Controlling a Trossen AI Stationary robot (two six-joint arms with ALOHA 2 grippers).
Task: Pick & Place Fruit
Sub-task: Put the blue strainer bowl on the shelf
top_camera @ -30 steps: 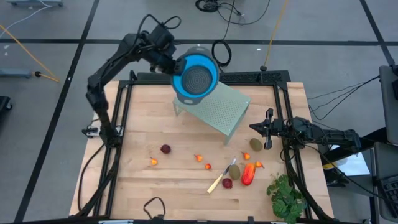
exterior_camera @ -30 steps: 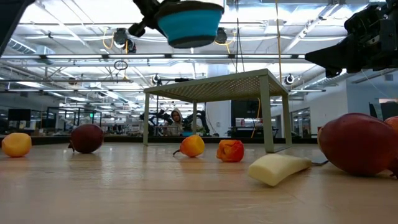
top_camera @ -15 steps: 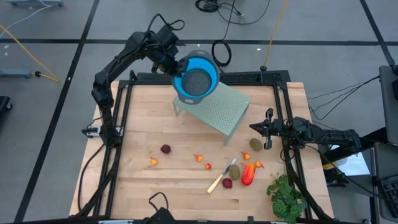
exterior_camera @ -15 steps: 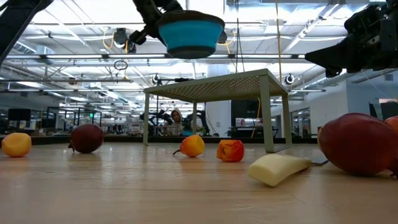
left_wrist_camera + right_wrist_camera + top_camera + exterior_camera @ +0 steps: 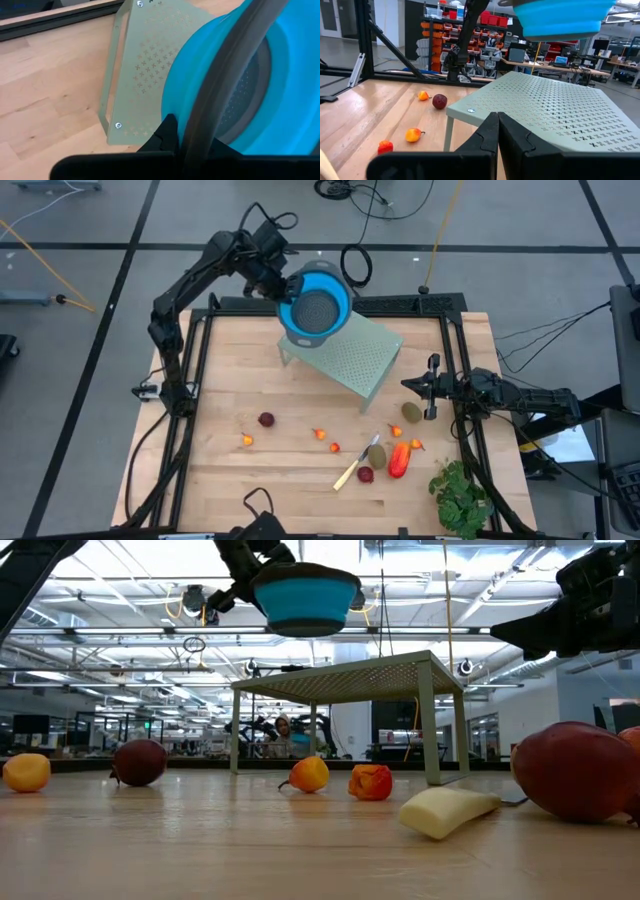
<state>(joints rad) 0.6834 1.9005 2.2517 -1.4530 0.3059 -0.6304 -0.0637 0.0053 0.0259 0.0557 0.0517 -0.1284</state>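
Observation:
A blue bowl (image 5: pixel 316 306) with a grey rim and a perforated bottom hangs above the pale green perforated stand (image 5: pixel 352 358), held by my left gripper (image 5: pixel 281 284) at the table's far side. The fruit lies on the near half of the table: a dark red ball (image 5: pixel 266 419), tiny orange pieces (image 5: pixel 247 439), two brownish-green ovals (image 5: pixel 376 454) (image 5: pixel 411 412), a second red ball (image 5: pixel 366 474) and a longer red-orange piece (image 5: pixel 400 459). My right gripper (image 5: pixel 408 385) waits shut and level at the right edge, touching nothing. My left gripper holds the bowl by its grey rim (image 5: pixel 226 95), on the side toward the table's far left corner. The rim runs up out from between the fingers (image 5: pixel 168 134). The fingers slant down from the far left. The bowl hangs level, mouth up, clear of the stand.
A pale-handled knife (image 5: pixel 354 467) lies among the fruit, and a leafy green bunch (image 5: pixel 460 496) sits at the near right corner. A black frame (image 5: pixel 330 304) runs round the table. The left and middle of the wooden top show bare wood.
My left gripper has sunk a little with the blue bowl, toward the green stand. The bowl stays level and clear of it.

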